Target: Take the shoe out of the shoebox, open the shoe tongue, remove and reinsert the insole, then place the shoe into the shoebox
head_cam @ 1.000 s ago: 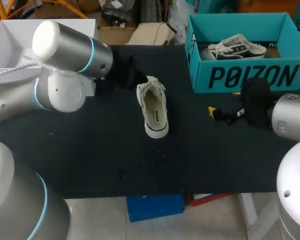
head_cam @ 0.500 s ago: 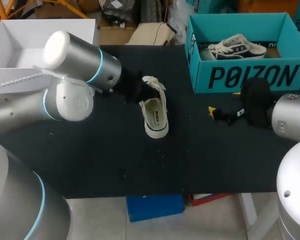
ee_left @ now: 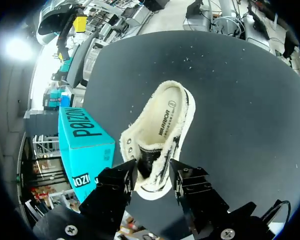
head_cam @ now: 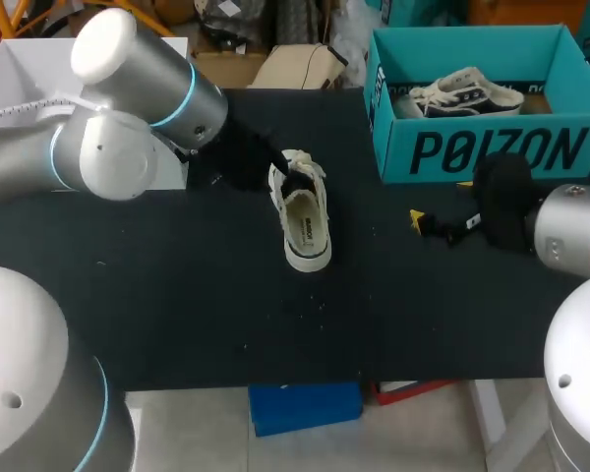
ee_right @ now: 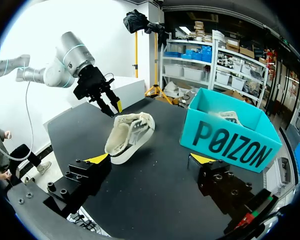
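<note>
Under left gripper [ee_left: 153,172]: shoe [ee_left: 162,125] laced end | right gripper [ee_right: 150,159]: well apart

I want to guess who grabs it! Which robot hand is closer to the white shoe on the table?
Left. The left gripper hangs over the toe end of the shoe, straddling it; the right gripper sits apart, near the blue box.

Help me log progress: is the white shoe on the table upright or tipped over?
Upright: the shoe rests on its sole on the table, opening facing up, footbed visible.
</note>
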Robot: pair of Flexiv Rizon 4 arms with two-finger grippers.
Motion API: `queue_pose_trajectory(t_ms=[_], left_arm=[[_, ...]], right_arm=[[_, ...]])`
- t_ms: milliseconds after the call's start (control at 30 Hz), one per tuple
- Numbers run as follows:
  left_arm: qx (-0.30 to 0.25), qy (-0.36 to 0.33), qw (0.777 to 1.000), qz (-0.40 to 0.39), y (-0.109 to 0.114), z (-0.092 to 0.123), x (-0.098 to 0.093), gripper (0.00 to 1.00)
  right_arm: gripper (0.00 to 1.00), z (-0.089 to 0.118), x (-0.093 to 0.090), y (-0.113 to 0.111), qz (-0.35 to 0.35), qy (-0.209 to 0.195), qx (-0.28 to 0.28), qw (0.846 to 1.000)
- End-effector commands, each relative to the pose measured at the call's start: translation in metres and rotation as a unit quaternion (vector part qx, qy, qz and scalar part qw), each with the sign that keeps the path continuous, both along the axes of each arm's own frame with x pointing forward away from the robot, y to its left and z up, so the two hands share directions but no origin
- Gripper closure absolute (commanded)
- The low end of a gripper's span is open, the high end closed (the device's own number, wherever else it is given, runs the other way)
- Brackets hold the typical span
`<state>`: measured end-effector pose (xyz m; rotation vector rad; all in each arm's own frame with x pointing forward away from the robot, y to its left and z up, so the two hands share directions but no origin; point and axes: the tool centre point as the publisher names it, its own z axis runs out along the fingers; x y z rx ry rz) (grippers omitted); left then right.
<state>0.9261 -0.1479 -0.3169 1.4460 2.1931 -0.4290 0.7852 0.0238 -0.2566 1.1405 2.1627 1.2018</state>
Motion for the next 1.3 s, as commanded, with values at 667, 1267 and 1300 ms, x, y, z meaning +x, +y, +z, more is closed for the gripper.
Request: queue_pose_trajectory(t_ms=[667, 1267, 1300], left_arm=[[0.135, 0.086, 0.984, -0.077, -0.014, -0.033, 0.003, 0.59], [0.188, 0.099, 0.974, -0.084, -0.006, -0.078, -0.006, 0.57], [0.189, 0.098, 0.974, -0.083, -0.005, -0.079, -0.005, 0.57]], right_arm=[[0.0, 0.0, 0.0, 0.001, 0.0, 0.001, 0.0, 1.0], [0.0, 0.0, 0.0, 0.001, 0.0, 0.001, 0.0, 1.0], [0.0, 0.0, 0.0, 0.001, 0.0, 0.001, 0.0, 1.0]])
